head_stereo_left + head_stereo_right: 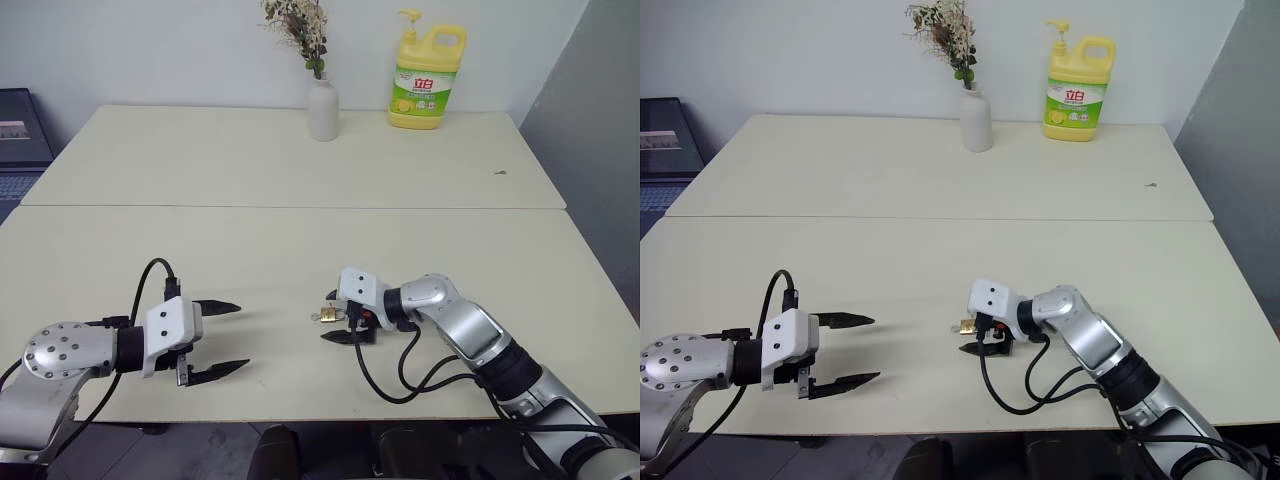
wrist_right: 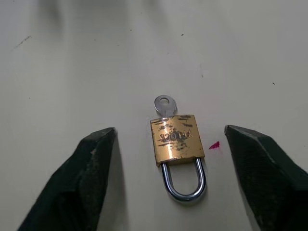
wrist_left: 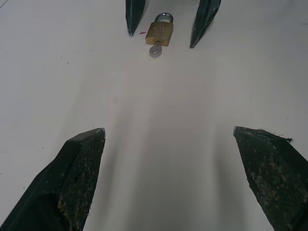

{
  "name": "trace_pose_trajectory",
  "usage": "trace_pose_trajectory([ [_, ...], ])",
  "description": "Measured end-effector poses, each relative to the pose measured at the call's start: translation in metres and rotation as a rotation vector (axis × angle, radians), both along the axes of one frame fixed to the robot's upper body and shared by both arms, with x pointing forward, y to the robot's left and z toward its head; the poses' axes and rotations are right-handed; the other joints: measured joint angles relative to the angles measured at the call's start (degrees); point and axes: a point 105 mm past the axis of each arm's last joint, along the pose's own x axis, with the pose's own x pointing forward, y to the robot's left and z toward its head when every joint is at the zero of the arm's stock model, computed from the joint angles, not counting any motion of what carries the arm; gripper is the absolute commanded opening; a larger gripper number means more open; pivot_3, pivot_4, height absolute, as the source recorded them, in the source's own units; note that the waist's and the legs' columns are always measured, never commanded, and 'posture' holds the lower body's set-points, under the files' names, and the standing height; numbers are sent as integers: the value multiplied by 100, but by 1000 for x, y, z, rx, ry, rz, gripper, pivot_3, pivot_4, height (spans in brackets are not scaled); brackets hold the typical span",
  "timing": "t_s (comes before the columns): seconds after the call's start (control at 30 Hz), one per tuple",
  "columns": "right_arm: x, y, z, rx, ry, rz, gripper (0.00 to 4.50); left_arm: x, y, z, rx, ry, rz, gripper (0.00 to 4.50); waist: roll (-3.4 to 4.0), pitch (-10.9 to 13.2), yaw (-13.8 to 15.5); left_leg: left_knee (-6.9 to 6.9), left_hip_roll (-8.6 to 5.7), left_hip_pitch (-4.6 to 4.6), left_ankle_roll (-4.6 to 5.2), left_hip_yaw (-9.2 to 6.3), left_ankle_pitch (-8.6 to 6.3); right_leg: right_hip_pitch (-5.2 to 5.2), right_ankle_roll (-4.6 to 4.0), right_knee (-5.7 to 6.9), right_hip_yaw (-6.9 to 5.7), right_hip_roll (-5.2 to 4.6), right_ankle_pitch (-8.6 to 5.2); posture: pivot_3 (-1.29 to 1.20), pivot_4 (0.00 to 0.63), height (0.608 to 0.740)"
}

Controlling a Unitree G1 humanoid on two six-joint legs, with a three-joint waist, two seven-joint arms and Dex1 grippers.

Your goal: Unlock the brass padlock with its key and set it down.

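The pale cream counter (image 1: 300, 160) spreads across the scene, made of two tops with a seam running side to side between them. At its far edge stand a yellow detergent bottle (image 1: 427, 80) with a green label and, to its left, a white vase (image 1: 322, 108) holding dried flowers. A dark laptop (image 1: 20, 140) sits beyond the counter's left end.

The left gripper (image 1: 225, 338) hovers over the near left part of the counter, its two black fingers spread wide apart with nothing between them, pointing toward the middle. The right gripper (image 1: 338, 325) reaches in from the right to the near middle of the counter and points left, its fingers parted and standing on either side of the brass padlock (image 2: 176, 139) without touching it; bare counter shows between each finger and the lock body in the right wrist view.

The brass padlock lies flat on the counter, well apart from the left gripper. Its silver shackle (image 2: 185, 182) is seated in the body and points toward the right gripper. The key (image 2: 164, 106) sticks out of the opposite end of the body, its round holed head lying on the counter. A tiny red mark (image 2: 214, 145) sits on the counter just beside the lock.
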Motion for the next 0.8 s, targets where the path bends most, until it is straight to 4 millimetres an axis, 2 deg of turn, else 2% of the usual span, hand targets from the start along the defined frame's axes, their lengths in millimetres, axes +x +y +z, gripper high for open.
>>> trace_pose_trajectory([
  [0.17,1,0,0,-2,-9,-4,1070,4,-6,2,-15,-7,-12,4500,0,0,0,0,0,0,0,-1,0,1,0,0,-1,0,0,0,150,740],
  [0.2,1,0,0,-5,-17,-4,920,6,-7,3,-23,-8,-13,4500,-1,-1,1,1,0,0,0,-2,0,2,1,0,-2,0,0,0,150,740],
  [0.37,7,-14,7,-58,-125,-10,933,14,-20,3,-113,11,11,4500,-2,-1,12,3,-3,-3,0,-1,0,2,4,-1,0,-1,2,0,150,740],
  [0.53,9,-36,28,-93,-306,-16,933,22,-33,8,-193,27,24,4500,-2,-1,14,2,-2,-3,0,-5,0,2,3,-1,-2,0,1,0,150,740],
  [0.63,16,-64,40,-141,-461,-73,933,35,-50,24,-308,32,41,4500,-5,-2,64,5,-7,-6,0,-6,0,5,7,-2,-1,-2,3,0,150,740],
  [0.7,18,-87,53,-138,-595,-167,933,46,-68,41,-382,41,17,4500,-15,-7,136,8,-9,-8,0,-11,0,9,10,-5,-3,-1,5,0,150,740],
  [0.8,16,-97,71,-143,-817,-209,933,52,-80,58,-403,53,-27,4500,-15,-8,97,5,-10,-1,0,-5,0,9,9,-4,8,0,5,0,150,740],
])
